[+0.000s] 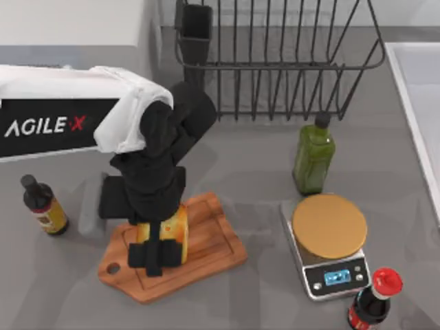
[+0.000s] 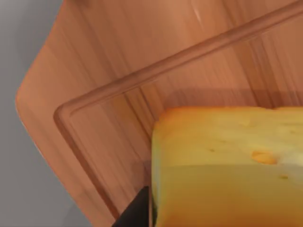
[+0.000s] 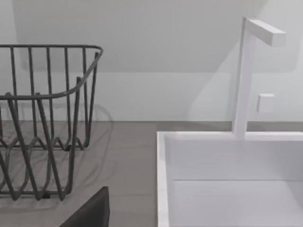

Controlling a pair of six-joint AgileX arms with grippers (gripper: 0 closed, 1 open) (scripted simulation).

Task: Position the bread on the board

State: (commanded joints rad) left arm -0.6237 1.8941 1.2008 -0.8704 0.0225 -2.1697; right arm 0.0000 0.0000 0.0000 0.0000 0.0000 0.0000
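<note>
The reddish-brown wooden board (image 1: 218,242) lies at the table's front left, its handle pointing to the front left. My left gripper (image 1: 159,256) hangs over the board's middle, shut on the bread (image 1: 177,223), a pale yellow chunk with orange crust. In the left wrist view the bread (image 2: 227,165) sits low over the board (image 2: 118,61), inside the groove, with one dark fingertip (image 2: 135,215) against its side. Whether the bread touches the wood I cannot tell. A dark part of my right gripper (image 3: 90,213) shows near the sink, away from the board.
A silver scale with a tan disc (image 1: 330,240) stands right of the board, a green bottle (image 1: 314,155) behind it and a red-capped dark bottle (image 1: 371,302) in front. Another dark bottle (image 1: 42,205) stands at the left. A wire rack (image 1: 275,55) is at the back, a white sink (image 1: 419,103) at the right.
</note>
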